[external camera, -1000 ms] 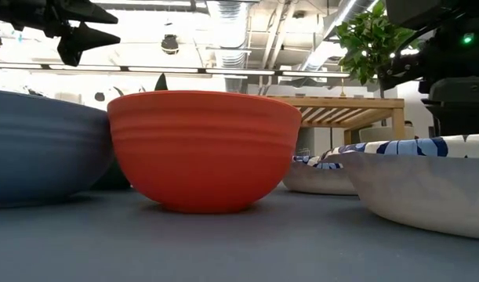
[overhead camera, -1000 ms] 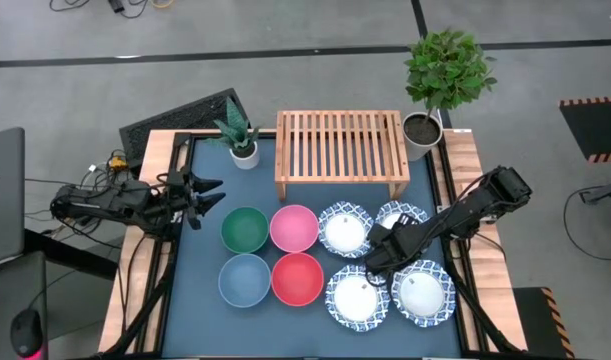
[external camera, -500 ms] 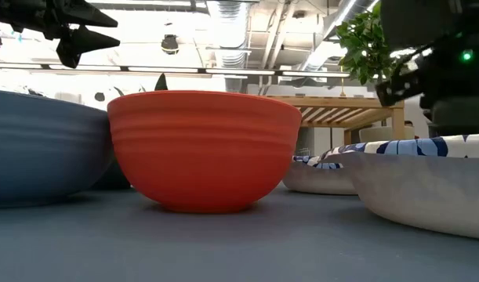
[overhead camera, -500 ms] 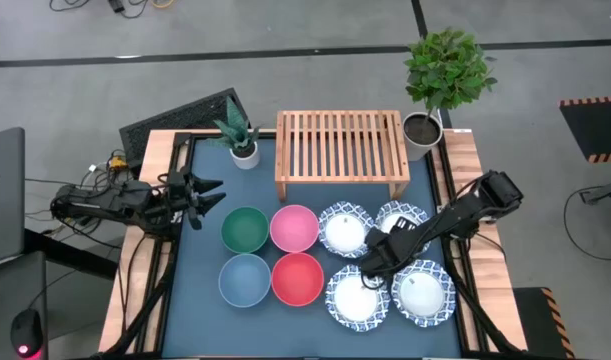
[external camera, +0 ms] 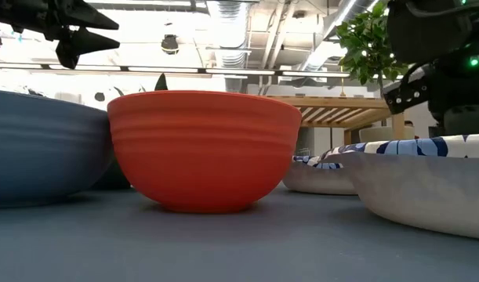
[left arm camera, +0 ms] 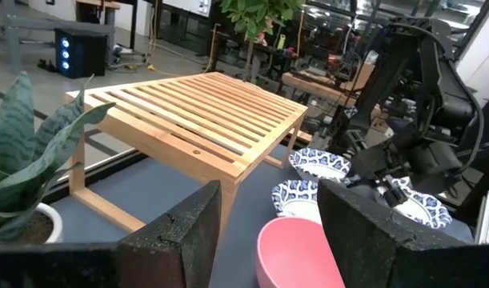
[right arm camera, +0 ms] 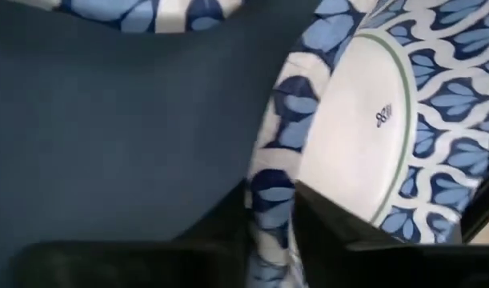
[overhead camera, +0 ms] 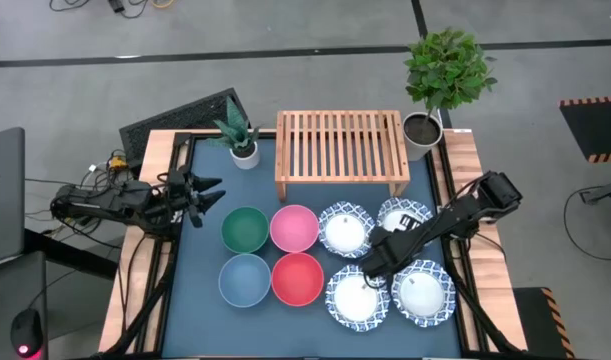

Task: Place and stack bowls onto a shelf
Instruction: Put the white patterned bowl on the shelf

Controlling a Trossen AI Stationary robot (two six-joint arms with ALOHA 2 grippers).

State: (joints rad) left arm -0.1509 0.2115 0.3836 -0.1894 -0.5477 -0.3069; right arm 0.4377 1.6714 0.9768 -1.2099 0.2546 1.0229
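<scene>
Eight bowls sit on the blue table: green (overhead camera: 245, 229), pink (overhead camera: 294, 227), light blue (overhead camera: 244, 279), red (overhead camera: 298, 279), and four white ones with blue-patterned rims. The wooden shelf (overhead camera: 340, 150) stands bare at the far edge. My right gripper (overhead camera: 370, 268) is low at the far-right patterned bowl and closing on its near rim. My left gripper (overhead camera: 203, 195) is open and empty, hovering at the table's left edge. My right gripper is closing on the near rim of the far-right patterned bowl, one finger (right arm camera: 332, 228) inside the bowl and one outside. The fingers come slanting down from the table's far right. The bowl sits upright on the table.
A small potted plant (overhead camera: 240, 140) stands left of the shelf and a tall leafy one (overhead camera: 440, 80) at its right. Other patterned bowls (overhead camera: 343, 230) (overhead camera: 400, 217) (overhead camera: 422, 293) crowd close around my right gripper. Bare table lies between the shelf and the bowls.
My right gripper has gone a little down, onto the near rim of the far-right patterned bowl. The bowls have stayed where they were.
</scene>
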